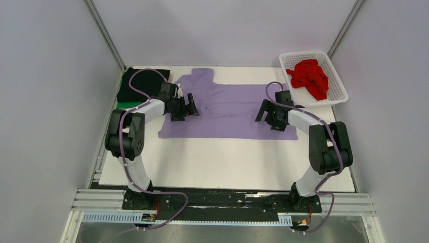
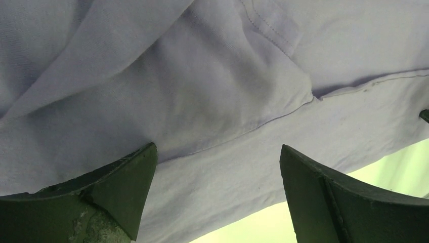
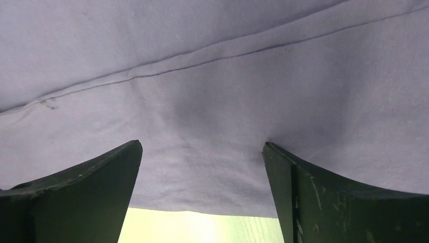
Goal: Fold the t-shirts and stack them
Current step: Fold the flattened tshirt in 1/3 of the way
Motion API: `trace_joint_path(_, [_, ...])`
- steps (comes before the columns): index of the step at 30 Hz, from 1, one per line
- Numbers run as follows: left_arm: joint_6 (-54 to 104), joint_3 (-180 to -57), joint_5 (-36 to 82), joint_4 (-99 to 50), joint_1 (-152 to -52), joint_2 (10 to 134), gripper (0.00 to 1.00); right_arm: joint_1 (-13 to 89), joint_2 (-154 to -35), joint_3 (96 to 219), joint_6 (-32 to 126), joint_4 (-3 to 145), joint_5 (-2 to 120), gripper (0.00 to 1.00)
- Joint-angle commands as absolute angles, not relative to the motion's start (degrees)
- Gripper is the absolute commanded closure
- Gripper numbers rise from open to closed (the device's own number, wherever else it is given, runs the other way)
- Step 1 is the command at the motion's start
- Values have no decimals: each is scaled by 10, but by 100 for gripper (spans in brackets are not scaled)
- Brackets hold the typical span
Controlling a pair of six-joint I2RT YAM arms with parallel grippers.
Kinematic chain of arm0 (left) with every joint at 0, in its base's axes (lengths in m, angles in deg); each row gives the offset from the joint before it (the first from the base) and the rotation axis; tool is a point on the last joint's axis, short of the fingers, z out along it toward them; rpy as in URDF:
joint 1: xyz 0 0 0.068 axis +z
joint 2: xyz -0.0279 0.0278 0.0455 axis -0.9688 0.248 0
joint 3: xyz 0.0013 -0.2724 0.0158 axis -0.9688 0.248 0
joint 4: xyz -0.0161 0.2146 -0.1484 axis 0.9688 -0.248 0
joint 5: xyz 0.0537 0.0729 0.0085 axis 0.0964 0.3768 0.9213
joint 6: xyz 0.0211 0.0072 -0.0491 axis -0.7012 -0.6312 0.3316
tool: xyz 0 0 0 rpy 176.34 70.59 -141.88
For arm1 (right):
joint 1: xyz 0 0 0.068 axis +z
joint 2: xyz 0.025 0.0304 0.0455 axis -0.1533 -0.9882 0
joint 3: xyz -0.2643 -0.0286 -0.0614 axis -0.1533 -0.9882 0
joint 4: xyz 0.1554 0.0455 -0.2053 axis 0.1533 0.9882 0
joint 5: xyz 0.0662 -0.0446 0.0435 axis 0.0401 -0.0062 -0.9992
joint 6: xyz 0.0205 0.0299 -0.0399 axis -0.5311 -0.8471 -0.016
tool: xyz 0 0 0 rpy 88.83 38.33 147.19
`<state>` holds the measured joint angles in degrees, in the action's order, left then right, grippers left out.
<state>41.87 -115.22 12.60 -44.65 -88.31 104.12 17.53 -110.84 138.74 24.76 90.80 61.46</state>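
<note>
The left end effector [image 1: 192,105] and right end effector [image 1: 262,112] stand wide open, holding nothing, at the lavender shirt's [image 1: 227,109] 9 and 3 o'clock.

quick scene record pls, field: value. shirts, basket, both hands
lavender shirt: spread out mid-table, some creases, lying between the two hands
black shirt: folded, far left corner
green shirt: only a strip shows at the black shirt's near edge
red shirt: crumpled, unfolded, inside the basket
basket: white lattice, far right corner
left hand: open, over the lavender shirt's left part, holding nothing
right hand: open, over its right part, holding nothing
</note>
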Motion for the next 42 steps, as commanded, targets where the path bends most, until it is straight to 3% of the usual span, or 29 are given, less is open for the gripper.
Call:
trace_joint_path(1, [443,-1074,120,-466,-889,1009,0,176,-1090,1334,220,1015,612,0])
trace_joint_path(12, [500,-892,142,-520,-950,801,0,176,-994,1238,148,1213,604,0])
trace_joint_path(22, [577,-773,153,-562,-985,588,0,192,-954,1217,93,1269,606,0])
trace_joint_path(33, [577,-796,141,-541,-987,538,0,216,-836,1222,96,1200,588,0])
trace_joint_path(42, [567,-847,175,-478,-997,610,0,216,-731,1207,120,1052,542,0])
